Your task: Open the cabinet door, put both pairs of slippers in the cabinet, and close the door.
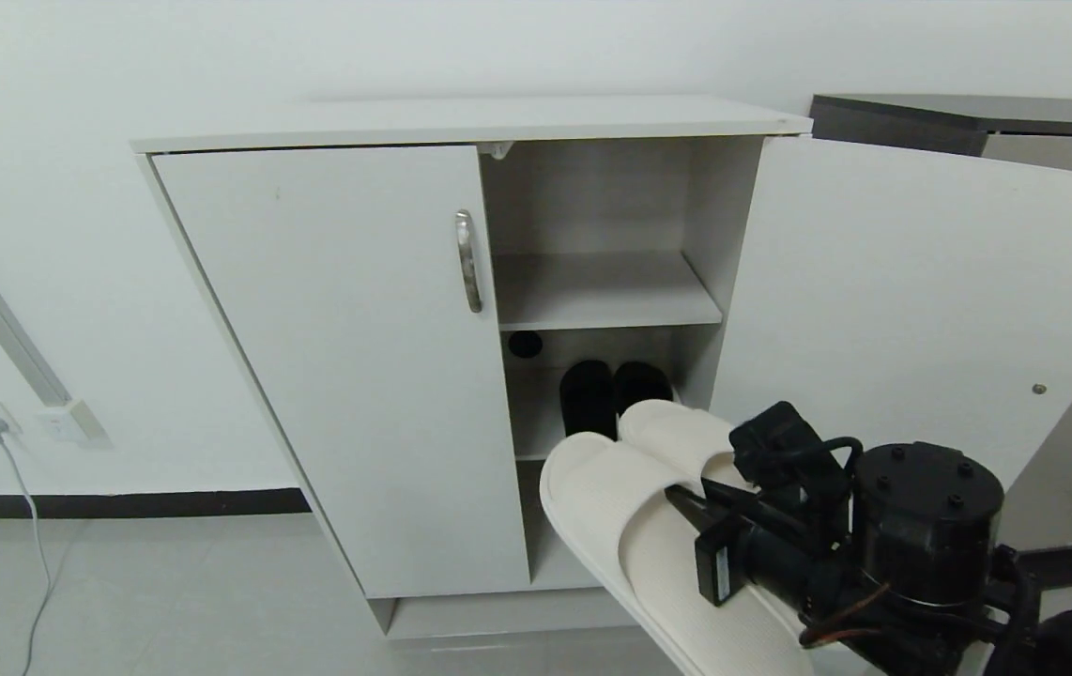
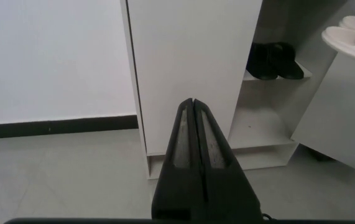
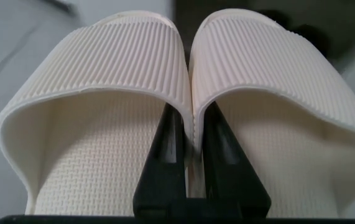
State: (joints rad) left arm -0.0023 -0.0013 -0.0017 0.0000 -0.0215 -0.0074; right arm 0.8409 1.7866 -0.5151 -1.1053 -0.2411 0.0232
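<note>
readable text: none | cabinet [image 1: 339,376]: no legible marks | white slippers [image 1: 611,507]: no legible print

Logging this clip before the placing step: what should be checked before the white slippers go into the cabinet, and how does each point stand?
1. Right door swung wide open: ok.
2. White slippers pinched side by side by the right gripper, both inner edges between its fingers: ok.
3. Grip firm enough for the reach: cannot tell.
4. Black slippers inside, on the middle shelf: ok.
5. Room for the white pair: upper shelf bare: ok.
6. Left gripper shut, empty, back from the opening: ok.
</note>
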